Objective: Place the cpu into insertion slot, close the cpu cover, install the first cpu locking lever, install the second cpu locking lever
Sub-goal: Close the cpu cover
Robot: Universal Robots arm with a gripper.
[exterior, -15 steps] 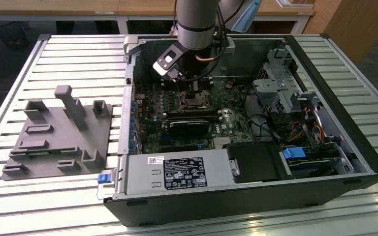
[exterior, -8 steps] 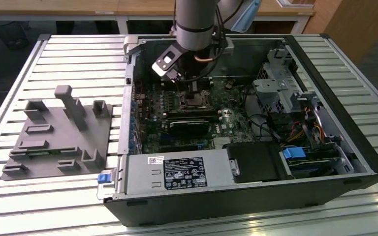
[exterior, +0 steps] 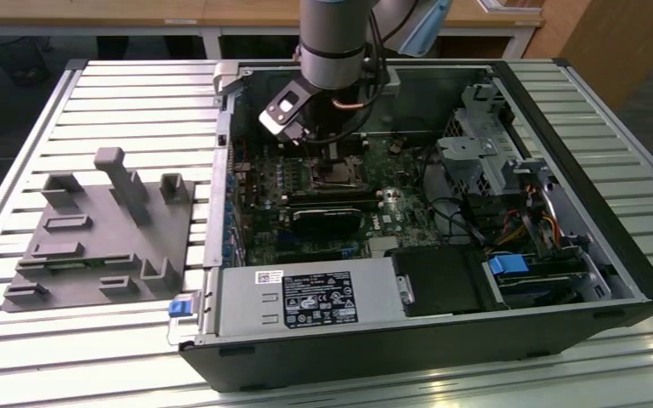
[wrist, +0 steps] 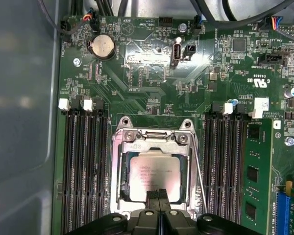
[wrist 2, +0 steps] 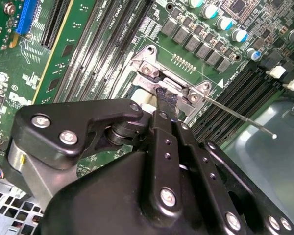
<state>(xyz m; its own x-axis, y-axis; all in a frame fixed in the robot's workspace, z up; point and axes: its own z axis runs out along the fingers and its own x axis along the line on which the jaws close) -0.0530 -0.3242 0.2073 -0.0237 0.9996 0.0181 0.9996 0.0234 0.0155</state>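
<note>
Arm (exterior: 332, 38) stood vertical at upper centre of exterior view. Gripper (wrist: 159, 195) fingers pressed together, holding nothing, tips over seated cpu (wrist: 154, 174), cpu cover (wrist: 154, 139) down.

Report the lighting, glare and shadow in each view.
Exterior view: light glares off the slatted table, while the computer case interior lies in shadow. First wrist view: a bright reflection washes the green board beside the coin battery; the cpu gleams. Second wrist view: the black claw reads dark against the evenly lit board.
</note>
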